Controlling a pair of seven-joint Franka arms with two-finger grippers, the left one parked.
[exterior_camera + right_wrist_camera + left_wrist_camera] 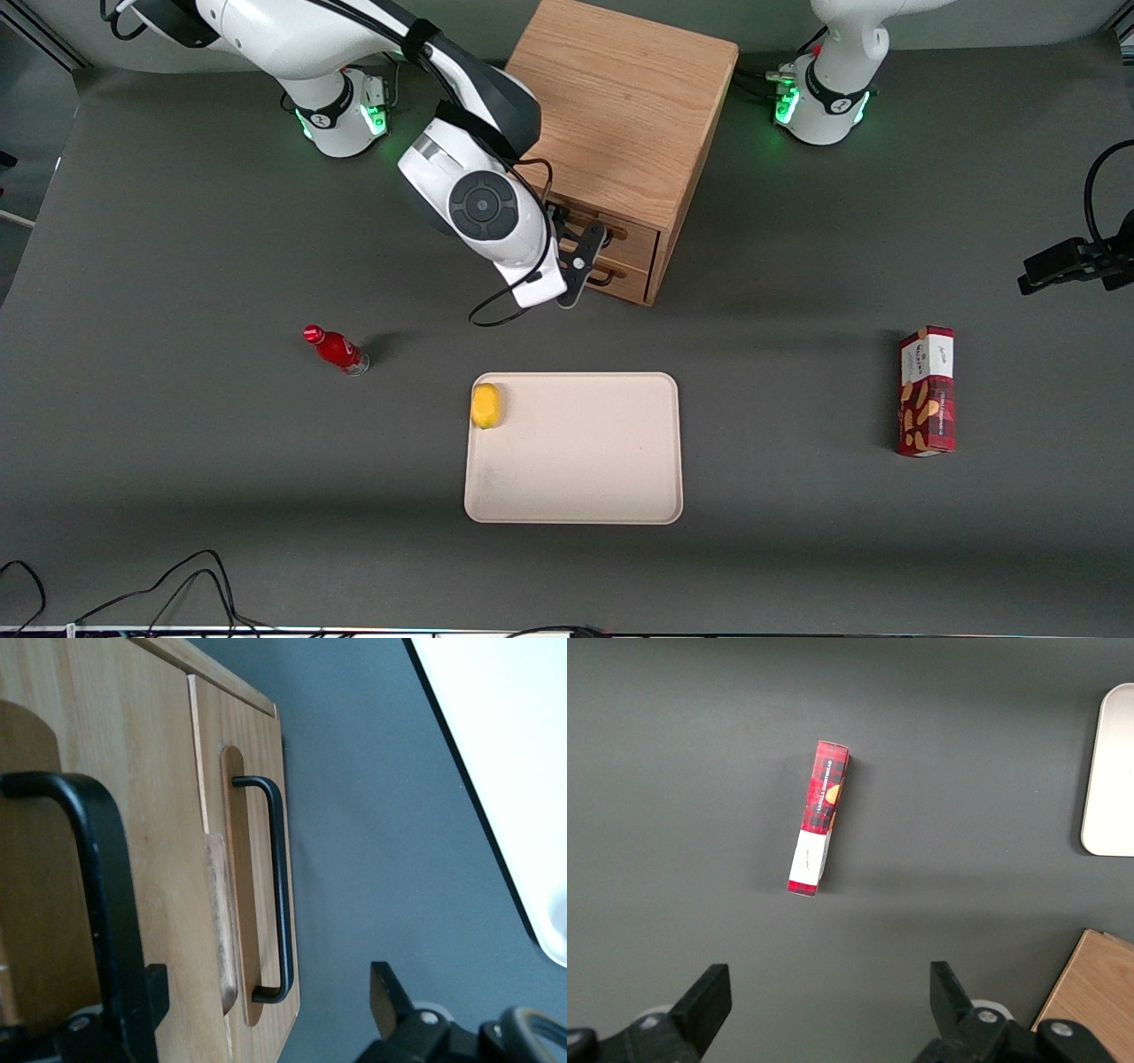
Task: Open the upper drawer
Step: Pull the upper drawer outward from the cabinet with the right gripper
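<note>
Upper centre of the front view, the light-oak cabinet [620,106] stands on the dark desk [177,461], its two drawer fronts turned toward the camera. The upper drawer [636,243] sits just under the cabinet top, with the lower drawer [631,280] beneath it. The end effector [580,266] hangs directly in front of these drawers, close to their handles.

From the right wrist camera, the end effector [266,979] is released, its fingers [385,992] spread wide. The upper drawer's black wire handle [97,868] runs right beside one finger, and I cannot tell whether they touch. The lower drawer's handle [279,895] shows between the two fingers, farther from the lens.

Lower centre of the front view, a cream tray [576,496] holds a lemon [485,405] in one corner. A red bottle [337,349] lies toward the working arm's end, and a red biscuit box [927,391] toward the parked arm's end.
</note>
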